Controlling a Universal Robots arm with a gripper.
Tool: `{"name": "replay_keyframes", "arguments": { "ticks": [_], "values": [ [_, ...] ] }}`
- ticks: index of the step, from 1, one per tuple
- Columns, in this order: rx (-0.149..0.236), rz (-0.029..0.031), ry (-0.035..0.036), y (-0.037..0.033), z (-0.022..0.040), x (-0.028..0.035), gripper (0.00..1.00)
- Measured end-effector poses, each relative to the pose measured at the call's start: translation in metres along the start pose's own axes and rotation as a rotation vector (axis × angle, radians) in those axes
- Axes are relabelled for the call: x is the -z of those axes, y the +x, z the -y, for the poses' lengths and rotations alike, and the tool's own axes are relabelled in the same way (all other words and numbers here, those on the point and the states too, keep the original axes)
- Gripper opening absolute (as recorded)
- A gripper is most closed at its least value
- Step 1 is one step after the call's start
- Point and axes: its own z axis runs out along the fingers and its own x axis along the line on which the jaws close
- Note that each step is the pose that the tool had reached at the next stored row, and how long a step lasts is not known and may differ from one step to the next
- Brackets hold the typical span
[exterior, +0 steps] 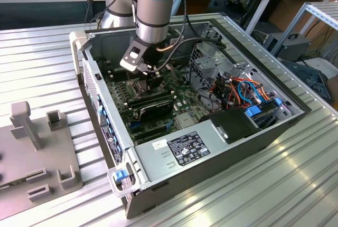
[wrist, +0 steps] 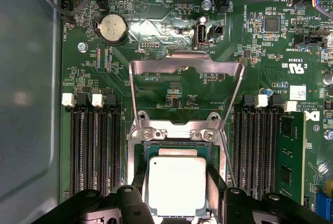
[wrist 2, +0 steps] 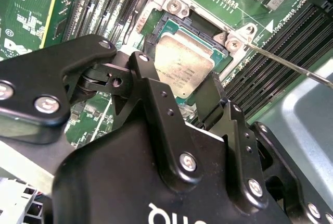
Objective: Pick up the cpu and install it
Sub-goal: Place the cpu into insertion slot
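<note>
The cpu (wrist: 177, 185), a small square chip with a dull silver top, sits between my gripper's two black fingers, right over the open socket (wrist: 174, 130) on the green motherboard (wrist: 171, 96). In the second wrist view the cpu (wrist 2: 182, 65) lies a little tilted over the socket recess, and I cannot tell whether it rests in it. My gripper (wrist: 177, 182) is shut on the chip's two opposite edges. In the exterior view the gripper (exterior: 153, 76) reaches down into the computer case (exterior: 264, 137). The socket's hinged metal plate (wrist: 186, 65) stands flipped open.
Black memory slots (wrist: 93, 146) flank the socket on both sides. A thin socket lever (wrist 2: 291, 65) sticks out beside it. Memory sticks (exterior: 150, 103), a power supply (exterior: 179, 150) and coloured cables (exterior: 243, 90) crowd the case. A grey fixture block (exterior: 31, 153) lies on the table at the exterior view's left.
</note>
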Motion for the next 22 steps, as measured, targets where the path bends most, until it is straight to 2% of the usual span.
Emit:
{"name": "replay_keyframes", "arguments": {
  "ticks": [6, 22],
  "values": [
    [0.000, 0.0005, 0.0001, -0.0002, 0.0000, 0.0016, 0.55],
    [0.000, 0.0005, 0.0001, -0.0001, 0.0000, 0.0005, 0.55]
  ]
}}
